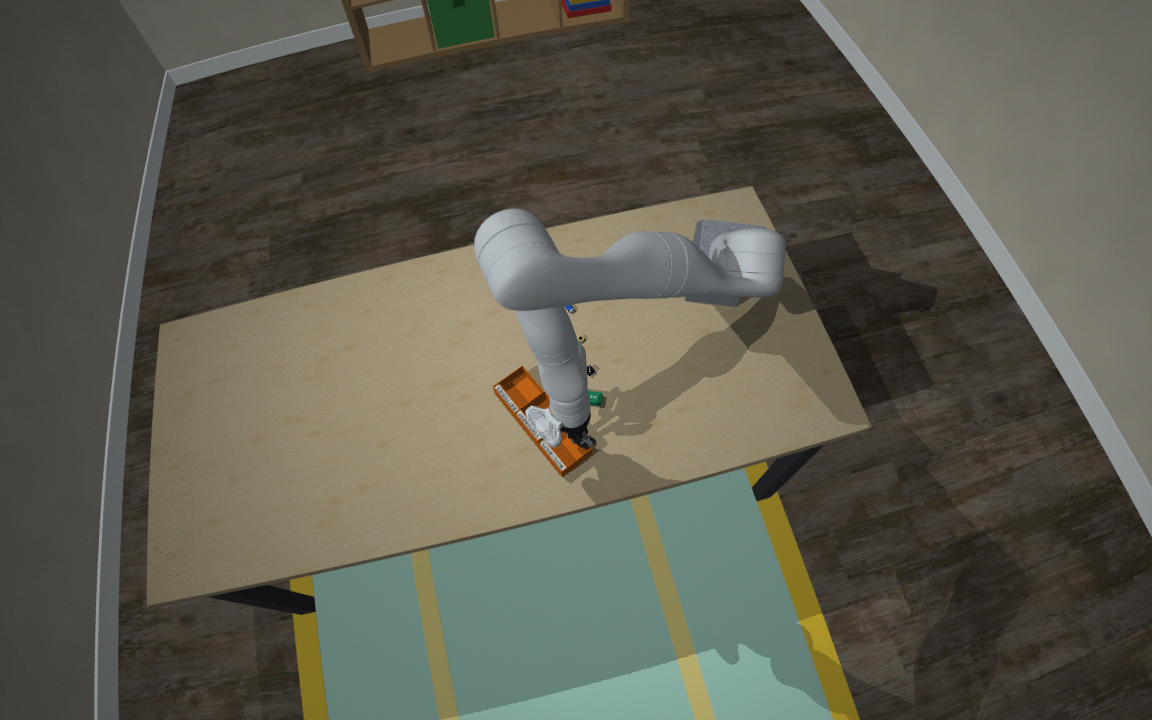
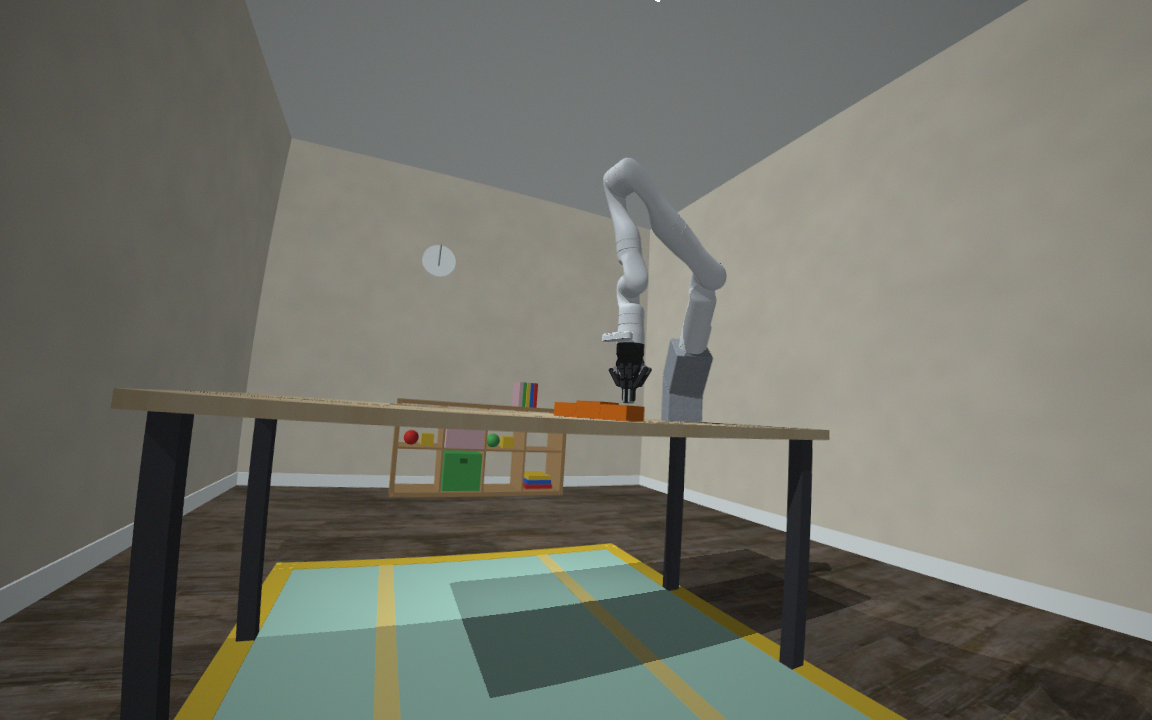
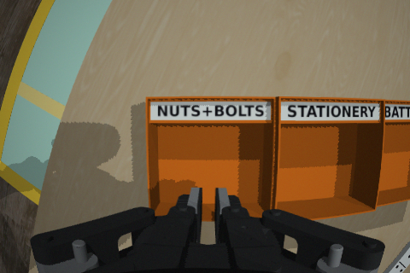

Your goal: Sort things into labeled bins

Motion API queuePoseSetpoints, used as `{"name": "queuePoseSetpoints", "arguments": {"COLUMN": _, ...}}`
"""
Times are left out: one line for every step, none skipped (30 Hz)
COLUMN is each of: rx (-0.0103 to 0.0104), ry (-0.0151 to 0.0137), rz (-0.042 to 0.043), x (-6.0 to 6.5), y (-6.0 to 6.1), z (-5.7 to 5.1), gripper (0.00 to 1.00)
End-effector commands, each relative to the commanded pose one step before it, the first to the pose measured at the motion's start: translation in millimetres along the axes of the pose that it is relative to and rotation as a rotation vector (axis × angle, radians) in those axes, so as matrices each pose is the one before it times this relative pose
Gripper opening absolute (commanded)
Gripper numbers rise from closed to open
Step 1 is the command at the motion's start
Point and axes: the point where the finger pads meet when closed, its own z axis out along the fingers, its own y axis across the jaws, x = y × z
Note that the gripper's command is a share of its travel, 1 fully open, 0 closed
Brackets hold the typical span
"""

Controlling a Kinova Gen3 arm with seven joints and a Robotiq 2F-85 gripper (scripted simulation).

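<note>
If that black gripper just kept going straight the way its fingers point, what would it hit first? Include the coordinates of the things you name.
Probably the orange NUTS+BOLTS bin (image 1: 573,458) (image 3: 209,172) below the black two-fingered gripper (image 1: 587,441) (image 2: 627,399) (image 3: 208,201); whether floor or near wall is unclear.

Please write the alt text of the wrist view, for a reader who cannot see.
A black claw, nearly closed, reaches over an orange bin labelled NUTS+BOLTS. Beside it is the STATIONERY bin, then a cut-off label beginning BATT.
</note>
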Motion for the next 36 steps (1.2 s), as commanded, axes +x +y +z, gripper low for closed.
{"name": "queuePoseSetpoints", "arguments": {"rx": -0.00829, "ry": 0.00882, "rz": -0.00002, "x": 3.24, "y": 3.47, "z": -12.91, "gripper": 0.09}}
{"name": "queuePoseSetpoints", "arguments": {"rx": 0.00000, "ry": -0.00001, "rz": 0.00000, "x": -0.01, "y": 0.00, "z": -3.99, "gripper": 0.09}}
{"name": "queuePoseSetpoints", "arguments": {"rx": 0.00000, "ry": -0.00001, "rz": 0.00000, "x": 0.00, "y": 0.00, "z": -3.99, "gripper": 0.09}}
{"name": "queuePoseSetpoints", "arguments": {"rx": 0.00000, "ry": 0.00000, "rz": 0.00000, "x": 0.00, "y": 0.00, "z": 0.00, "gripper": 0.09}}
{"name": "queuePoseSetpoints", "arguments": {"rx": 0.00000, "ry": 0.00000, "rz": 0.00000, "x": 0.00, "y": 0.00, "z": 0.00, "gripper": 0.09}}
{"name": "queuePoseSetpoints", "arguments": {"rx": 0.00000, "ry": -0.00001, "rz": 0.00001, "x": 0.01, "y": 0.01, "z": -4.01, "gripper": 0.09}}
{"name": "queuePoseSetpoints", "arguments": {"rx": 0.00000, "ry": -0.00001, "rz": 0.00000, "x": -0.01, "y": 0.00, "z": -3.99, "gripper": 0.09}}
{"name": "queuePoseSetpoints", "arguments": {"rx": 0.00000, "ry": 0.00000, "rz": 0.00000, "x": 0.00, "y": 0.00, "z": -1.40, "gripper": 0.09}}
{"name": "queuePoseSetpoints", "arguments": {"rx": 0.00000, "ry": 0.00000, "rz": 0.00000, "x": 0.01, "y": 0.00, "z": -0.01, "gripper": 0.09}}
{"name": "queuePoseSetpoints", "arguments": {"rx": 0.00000, "ry": 0.00000, "rz": 0.00000, "x": 0.00, "y": 0.00, "z": -0.01, "gripper": 0.09}}
{"name": "queuePoseSetpoints", "arguments": {"rx": 0.00000, "ry": 0.00000, "rz": 0.00000, "x": 0.00, "y": 0.00, "z": 0.00, "gripper": 0.09}}
{"name": "queuePoseSetpoints", "arguments": {"rx": 0.00000, "ry": 0.00000, "rz": 0.00000, "x": 0.00, "y": 0.00, "z": 0.00, "gripper": 0.09}}
{"name": "queuePoseSetpoints", "arguments": {"rx": -0.00003, "ry": -0.00002, "rz": 0.00000, "x": -0.02, "y": -0.01, "z": 0.08, "gripper": 0.09}}
{"name": "queuePoseSetpoints", "arguments": {"rx": 0.00001, "ry": 0.00001, "rz": 0.00000, "x": 0.01, "y": 0.00, "z": -0.02, "gripper": 0.09}}
{"name": "queuePoseSetpoints", "arguments": {"rx": 0.00001, "ry": 0.00001, "rz": 0.00000, "x": 0.00, "y": 0.00, "z": -0.01, "gripper": 0.09}}
{"name": "queuePoseSetpoints", "arguments": {"rx": 0.00000, "ry": 0.00000, "rz": 0.00000, "x": 0.00, "y": 0.00, "z": -0.01, "gripper": 0.09}}
{"name": "queuePoseSetpoints", "arguments": {"rx": 0.00000, "ry": 0.00000, "rz": 0.00001, "x": -0.01, "y": 0.00, "z": -8.33, "gripper": 0.09}}
{"name": "queuePoseSetpoints", "arguments": {"rx": -0.00001, "ry": -0.00001, "rz": 0.00001, "x": -0.02, "y": -0.01, "z": -8.29, "gripper": 0.09}}
{"name": "queuePoseSetpoints", "arguments": {"rx": 0.00002, "ry": -0.00002, "rz": 0.00002, "x": 0.02, "y": 0.02, "z": -8.38, "gripper": 0.09}}
{"name": "queuePoseSetpoints", "arguments": {"rx": 0.00000, "ry": -0.00001, "rz": 0.00001, "x": 0.00, "y": 0.00, "z": -8.32, "gripper": 0.09}}
{"name": "queuePoseSetpoints", "arguments": {"rx": 0.00000, "ry": 0.00000, "rz": 0.00000, "x": 0.00, "y": 0.00, "z": 0.00, "gripper": 0.09}}
{"name": "queuePoseSetpoints", "arguments": {"rx": 0.00000, "ry": 0.00000, "rz": 0.00000, "x": 0.00, "y": 0.00, "z": 0.00, "gripper": 0.09}}
{"name": "queuePoseSetpoints", "arguments": {"rx": -0.00003, "ry": -0.00001, "rz": 0.00001, "x": -0.03, "y": -0.02, "z": -8.25, "gripper": 0.09}}
{"name": "queuePoseSetpoints", "arguments": {"rx": 0.00004, "ry": -0.00002, "rz": 0.00002, "x": 0.02, "y": 0.03, "z": -8.40, "gripper": 0.09}}
{"name": "queuePoseSetpoints", "arguments": {"rx": 0.00000, "ry": -0.00001, "rz": 0.00002, "x": 0.00, "y": 0.00, "z": -8.32, "gripper": 0.09}}
{"name": "queuePoseSetpoints", "arguments": {"rx": 0.00001, "ry": -0.00001, "rz": 0.00002, "x": 0.00, "y": 0.00, "z": -8.32, "gripper": 0.09}}
{"name": "queuePoseSetpoints", "arguments": {"rx": 0.00001, "ry": -0.00001, "rz": 0.00002, "x": 0.00, "y": 0.00, "z": -8.32, "gripper": 0.09}}
{"name": "queuePoseSetpoints", "arguments": {"rx": 0.00001, "ry": -0.00001, "rz": 0.00002, "x": 0.00, "y": 0.00, "z": -8.32, "gripper": 0.09}}
{"name": "queuePoseSetpoints", "arguments": {"rx": 0.00001, "ry": -0.00001, "rz": 0.00002, "x": 0.00, "y": 0.00, "z": -8.32, "gripper": 0.09}}
{"name": "queuePoseSetpoints", "arguments": {"rx": 0.00001, "ry": -0.00001, "rz": 0.00002, "x": 0.00, "y": 0.00, "z": -8.32, "gripper": 0.09}}
{"name": "queuePoseSetpoints", "arguments": {"rx": 0.00002, "ry": -0.00001, "rz": 0.00002, "x": 0.00, "y": 0.00, "z": -8.32, "gripper": 0.09}}
{"name": "queuePoseSetpoints", "arguments": {"rx": 0.00002, "ry": -0.00001, "rz": 0.00002, "x": 0.00, "y": 0.00, "z": -8.32, "gripper": 0.09}}
{"name": "queuePoseSetpoints", "arguments": {"rx": 0.00002, "ry": -0.00001, "rz": 0.00002, "x": 0.01, "y": 0.00, "z": -7.92, "gripper": 0.09}}
{"name": "queuePoseSetpoints", "arguments": {"rx": 0.00000, "ry": 0.00000, "rz": 0.00000, "x": 0.00, "y": 0.00, "z": -0.01, "gripper": 0.09}}
{"name": "queuePoseSetpoints", "arguments": {"rx": 0.00000, "ry": 0.00000, "rz": 0.00000, "x": 0.00, "y": 0.00, "z": -0.01, "gripper": 0.09}}
{"name": "queuePoseSetpoints", "arguments": {"rx": 0.00000, "ry": 0.00000, "rz": 0.00000, "x": 0.00, "y": 0.00, "z": -0.01, "gripper": 0.09}}
